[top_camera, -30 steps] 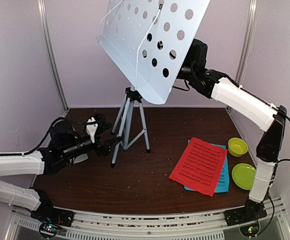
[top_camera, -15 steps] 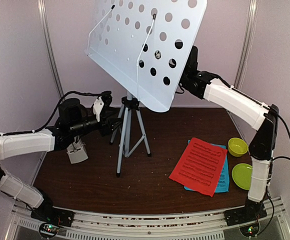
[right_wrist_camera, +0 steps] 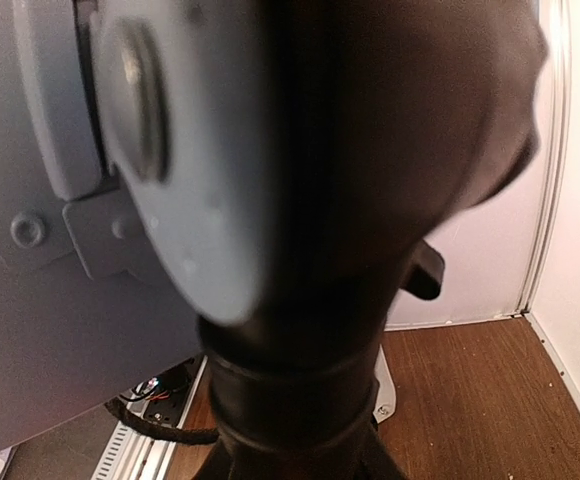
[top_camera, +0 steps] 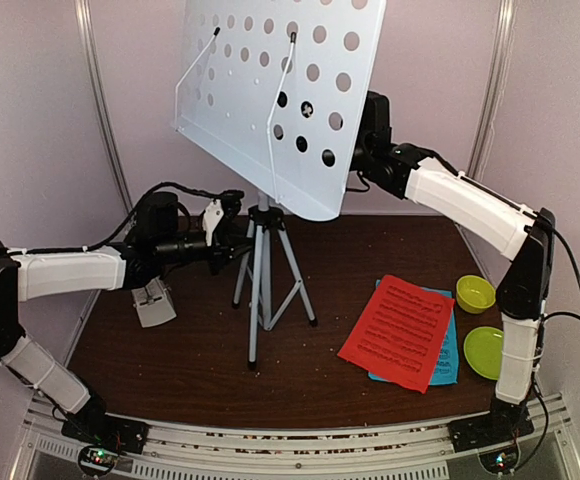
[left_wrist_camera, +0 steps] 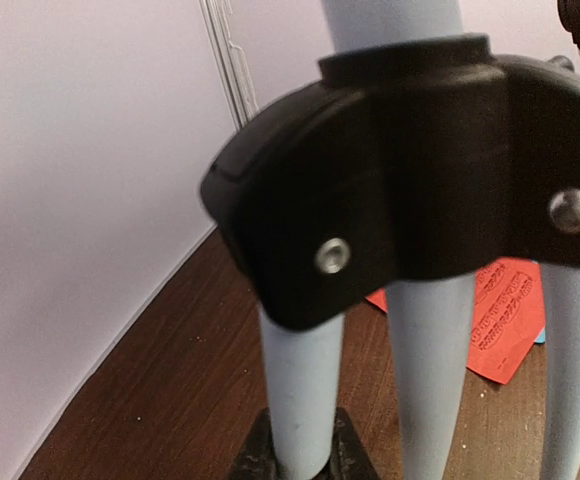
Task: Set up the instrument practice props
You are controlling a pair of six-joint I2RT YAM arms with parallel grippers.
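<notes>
Standing near the middle of a dark brown table is a music stand: a pale-blue perforated desk tilted on top of a silver tripod with its legs spread. The left gripper reaches in from the left and meets the tripod just under the desk, by the black hub where the legs join. In the left wrist view, its dark fingertips sit tight against both sides of one silver leg, clamped on it. The right arm stretches up and across to the back of the desk. The right gripper is hidden behind the desk, and the right wrist view is filled by the stand's black neck joint, so I cannot tell how its fingers stand. A small pale-grey metronome sits on the table below the left arm. To the right, a red sheet-music page lies over a blue page. Just beside them are a lime-green bowl and a lime-green plate.
</notes>
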